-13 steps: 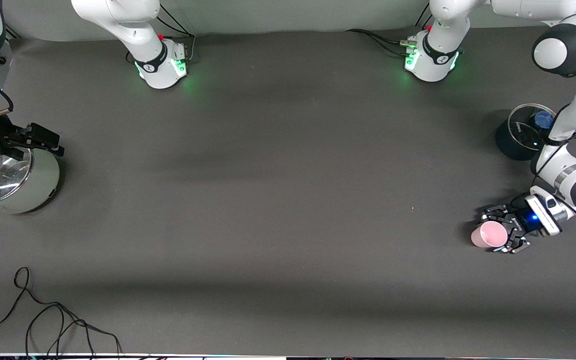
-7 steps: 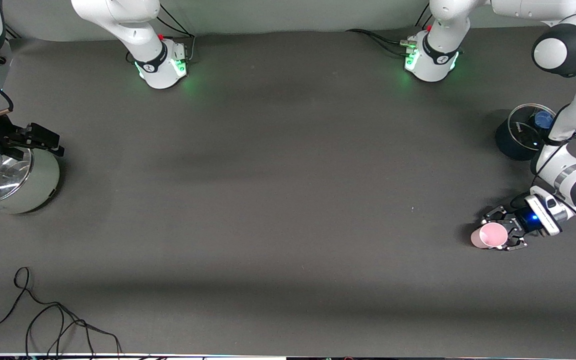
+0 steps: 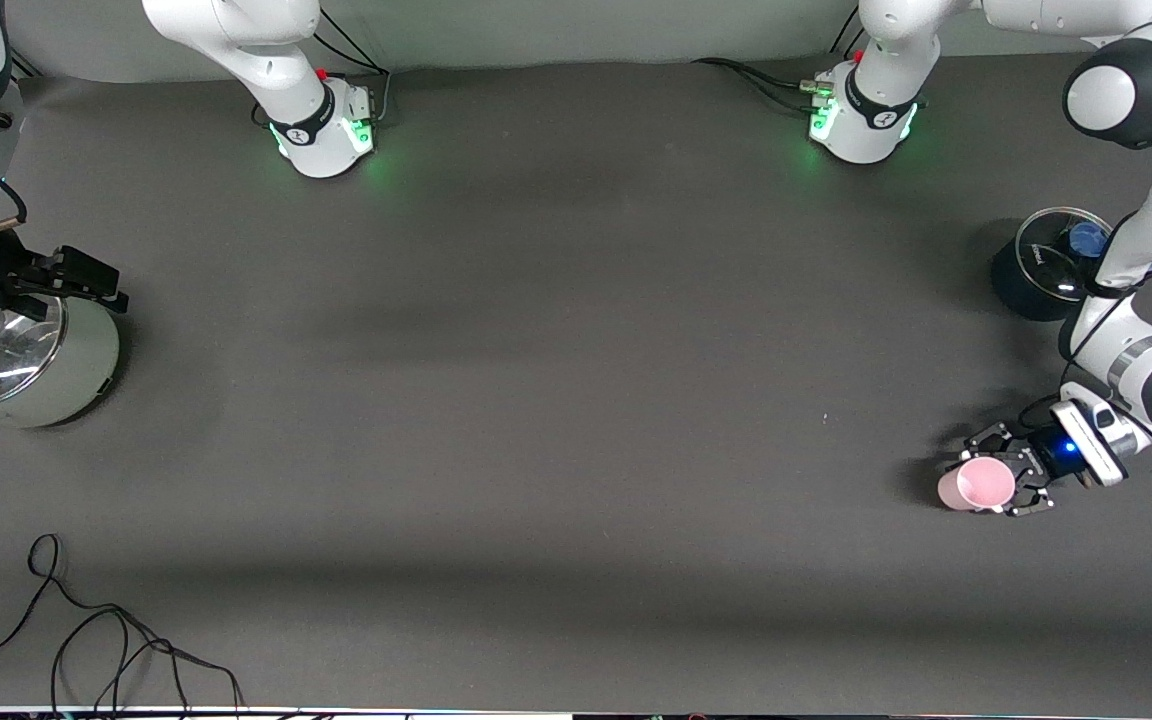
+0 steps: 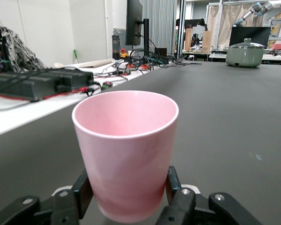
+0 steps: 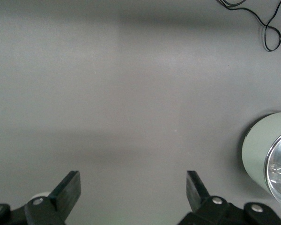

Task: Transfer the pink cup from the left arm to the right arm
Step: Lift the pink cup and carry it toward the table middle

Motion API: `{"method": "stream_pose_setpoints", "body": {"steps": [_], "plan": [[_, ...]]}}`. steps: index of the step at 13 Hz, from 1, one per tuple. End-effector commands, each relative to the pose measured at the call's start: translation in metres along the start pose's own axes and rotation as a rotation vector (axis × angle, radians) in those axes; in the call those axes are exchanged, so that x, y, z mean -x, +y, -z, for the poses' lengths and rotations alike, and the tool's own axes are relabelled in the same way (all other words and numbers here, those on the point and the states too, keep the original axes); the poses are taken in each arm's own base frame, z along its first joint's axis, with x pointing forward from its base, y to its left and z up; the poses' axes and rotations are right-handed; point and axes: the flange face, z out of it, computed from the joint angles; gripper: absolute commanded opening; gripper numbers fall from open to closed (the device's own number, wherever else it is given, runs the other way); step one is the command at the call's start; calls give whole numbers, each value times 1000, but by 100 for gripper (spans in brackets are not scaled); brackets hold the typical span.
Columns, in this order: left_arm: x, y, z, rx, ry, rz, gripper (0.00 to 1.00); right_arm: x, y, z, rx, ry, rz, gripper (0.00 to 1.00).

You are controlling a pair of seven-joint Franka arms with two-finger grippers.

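**Q:** Where does the handover stand?

**A:** My left claw (image 3: pixel 1004 482) is clamped on the pink cup (image 3: pixel 976 486) at the left arm's end of the tabletop (image 3: pixel 556 400), on the side nearer the front camera. The left wrist view shows the cup upright, mouth up, with a finger (image 4: pixel 176 187) pressed against each side of its lower wall. Whether its base is on the surface or just clear of it, I cannot tell. My right claw (image 5: pixel 131 187) waits with its jaws spread wide and nothing between them, over the green-grey pot (image 3: pixel 31 365) at the right arm's end, well apart from the cup.

**Q:** How do you do this step well?

**A:** As I judge it, lift straight and keep the cup level: the wall is smooth and tapered, so a tilt could let it slide out of the grip. My hold sits low, which leaves the upper wall and rim free for the right claw to take. I should carry it toward the middle, and let go only once the right claw has closed.

**Q:** Anything in the way?

**A:** Little. A dark lidded pot (image 3: pixel 1041 265) stands near the left arm's forearm, farther from the front camera than the cup. A black cable (image 3: pixel 106 640) loops near the front edge at the right arm's end. No object lies on the middle stretch between the two claws.
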Motion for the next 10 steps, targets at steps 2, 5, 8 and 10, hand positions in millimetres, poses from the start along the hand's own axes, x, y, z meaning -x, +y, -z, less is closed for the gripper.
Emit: {"method": "stream_pose_setpoints", "body": {"steps": [2, 5, 8, 10], "plan": [[-65, 6, -50, -2, -31, 24, 8, -1, 1, 4, -10, -1, -4, 100], [-125, 20, -103, -23, -40, 63, 6, -1, 1, 4, -10, -1, -4, 100], [-179, 41, -157, -80, -11, 72, 0, -1, 1, 4, -10, -1, -4, 100], [-204, 58, -195, -84, -1, 73, 0, -1, 1, 4, -10, -1, -4, 100]]}}
